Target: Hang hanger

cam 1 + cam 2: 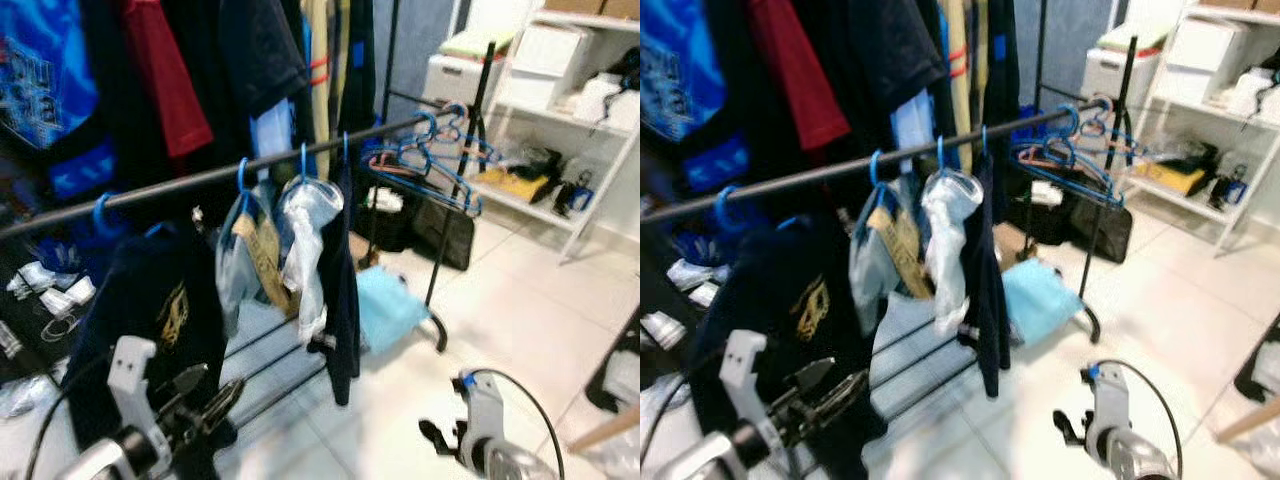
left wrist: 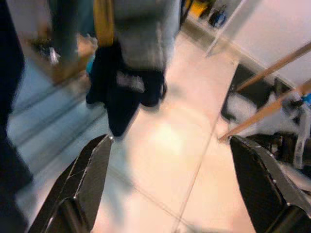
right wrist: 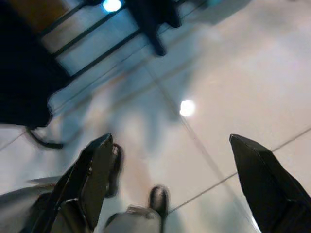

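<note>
Left tool (image 2: pixel 167 184) held low, below the rail (image 1: pixel 215 177), fingers (image 2: pixel 82 182) spread wide apart with nothing between them. Right tool (image 3: pixel 170 184) low too, further toward the shelf end of the rail, also wide open and holding nothing. Bare pale tiled floor (image 1: pixel 520 300) under both tools, with open room out past the rail's shelf-side end.

Just in front of the left tool, a dark shirt with a gold print (image 1: pixel 165 310) hanging from the rail on a blue hanger (image 1: pixel 103 212). Further along the rail, more blue hooks carrying a bag with a tan strap (image 1: pixel 250 255), a clear plastic bag (image 1: pixel 305 245) and a long dark garment (image 1: pixel 342 290). At the rail's far end, a bunch of empty blue hangers (image 1: pixel 440 160) hooked together, next to the black upright post (image 1: pixel 462 190). Under the rail, a light blue cloth (image 1: pixel 390 305) on the floor and thin black bars (image 1: pixel 280 370) low down.

Behind and above the rail, a thick row of clothes: blue (image 1: pixel 45 90), red (image 1: pixel 165 70) and dark ones, crowding that side. Beyond the rail's far end, a white shelf (image 1: pixel 560 110) with boxes and small things, well apart from the tools.
</note>
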